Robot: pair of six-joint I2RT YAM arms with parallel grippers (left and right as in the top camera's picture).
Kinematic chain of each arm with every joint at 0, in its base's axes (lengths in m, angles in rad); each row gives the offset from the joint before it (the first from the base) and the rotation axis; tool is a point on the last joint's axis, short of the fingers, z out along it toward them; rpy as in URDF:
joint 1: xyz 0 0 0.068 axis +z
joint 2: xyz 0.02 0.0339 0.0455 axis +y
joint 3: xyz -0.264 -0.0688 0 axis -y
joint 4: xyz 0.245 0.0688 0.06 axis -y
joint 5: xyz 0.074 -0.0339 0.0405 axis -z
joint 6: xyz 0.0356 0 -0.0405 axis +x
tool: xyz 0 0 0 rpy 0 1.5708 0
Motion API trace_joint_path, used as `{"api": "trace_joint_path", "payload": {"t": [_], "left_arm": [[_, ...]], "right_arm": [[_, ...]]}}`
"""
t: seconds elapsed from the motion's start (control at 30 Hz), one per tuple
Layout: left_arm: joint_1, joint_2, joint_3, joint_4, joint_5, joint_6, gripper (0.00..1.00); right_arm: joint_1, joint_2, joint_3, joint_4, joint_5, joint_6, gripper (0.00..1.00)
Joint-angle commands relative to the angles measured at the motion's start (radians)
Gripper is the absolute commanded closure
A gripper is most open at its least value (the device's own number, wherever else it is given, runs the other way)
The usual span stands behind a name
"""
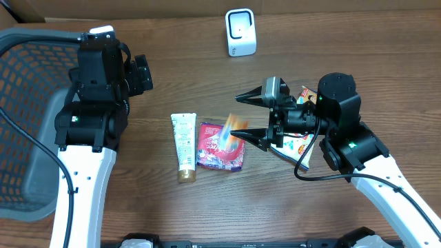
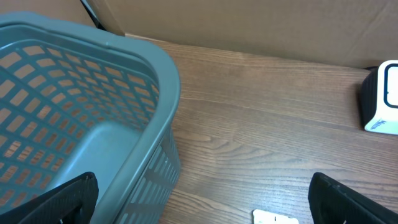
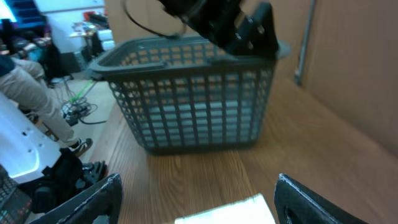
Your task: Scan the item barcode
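Note:
Three items lie mid-table: a white tube, a pink pouch beside it, and a colourful packet partly under my right arm. The white barcode scanner stands at the back and also shows as the scanner in the left wrist view. My right gripper hangs open above the pouch's right edge, holding nothing. In its wrist view the right gripper has the tube's white end below the open jaws. My left gripper is wide open and empty near the basket; seen as left gripper.
A grey-blue mesh basket fills the left side of the table; its rim sits close to my left gripper, and the basket faces my right wrist camera. A cardboard wall runs along the back edge.

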Motion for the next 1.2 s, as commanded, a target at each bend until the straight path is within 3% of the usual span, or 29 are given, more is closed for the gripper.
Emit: {"api": "trace_joint_path", "payload": {"t": [0.0,0.13,0.23,0.3,0.5,0.63,0.77,0.87,1.07,1.17], "left_arm": [[0.003,-0.007,0.019,0.001,-0.017,-0.018,0.00],[0.003,-0.007,0.019,0.000,-0.016,-0.018,0.00],[0.003,-0.007,0.019,-0.001,-0.016,-0.018,0.00],[0.002,-0.007,0.019,-0.002,-0.016,-0.018,0.00],[0.002,-0.007,0.019,-0.032,-0.015,-0.043,0.00],[0.002,-0.007,0.019,-0.066,-0.013,-0.060,0.00],[0.002,-0.007,0.019,-0.082,-0.013,-0.060,0.00],[0.002,-0.007,0.019,-0.103,-0.012,-0.060,0.00],[0.002,-0.007,0.019,-0.143,-0.013,-0.060,0.00],[0.003,-0.007,0.019,-0.155,-0.013,-0.060,0.00]], "right_arm": [[-0.004,-0.016,0.021,0.047,-0.082,-0.012,0.21],[-0.004,-0.016,0.021,0.037,-0.058,0.068,0.19],[-0.004,-0.016,0.021,-0.086,0.053,0.120,0.07],[-0.004,-0.013,0.021,-0.179,0.196,0.226,0.00],[-0.004,0.063,0.021,-0.317,0.327,0.591,0.00],[0.010,0.164,0.021,-0.320,0.248,0.510,0.00],[0.023,0.246,0.021,-0.311,0.322,0.377,0.00],[0.023,0.284,0.021,-0.323,0.450,0.573,0.00],[0.062,0.285,0.031,-0.375,0.507,0.933,0.00],[0.086,0.285,0.064,-0.374,0.454,1.018,0.00]]}}
